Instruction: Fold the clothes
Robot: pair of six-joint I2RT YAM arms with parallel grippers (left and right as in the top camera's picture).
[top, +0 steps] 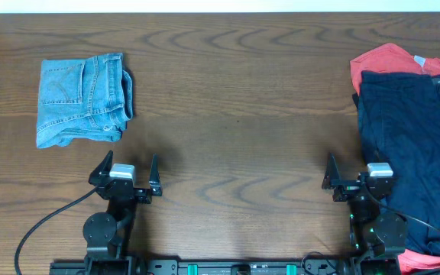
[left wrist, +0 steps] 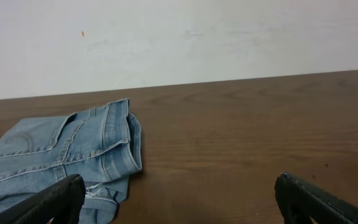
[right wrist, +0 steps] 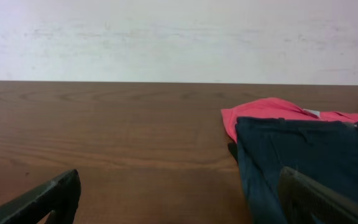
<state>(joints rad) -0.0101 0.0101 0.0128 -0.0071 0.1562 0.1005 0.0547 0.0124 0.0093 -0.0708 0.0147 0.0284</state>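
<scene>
The light-blue denim jeans (top: 82, 98) lie folded into a compact bundle at the far left of the table, a stitched back pocket facing up; they also show in the left wrist view (left wrist: 61, 158), with a frayed hem at the near edge. My left gripper (top: 128, 173) is open and empty, near the front edge, in front of and a little right of the jeans. My right gripper (top: 355, 173) is open and empty near the front edge on the right. Its fingers show in the right wrist view (right wrist: 179, 199), the left one over bare wood, the right one over the dark navy garment.
A dark navy garment (top: 411, 145) lies spread at the right edge on top of a red garment (top: 384, 59), close beside my right gripper; both show in the right wrist view (right wrist: 303, 149). The wooden table (top: 235, 107) stretches between the two piles.
</scene>
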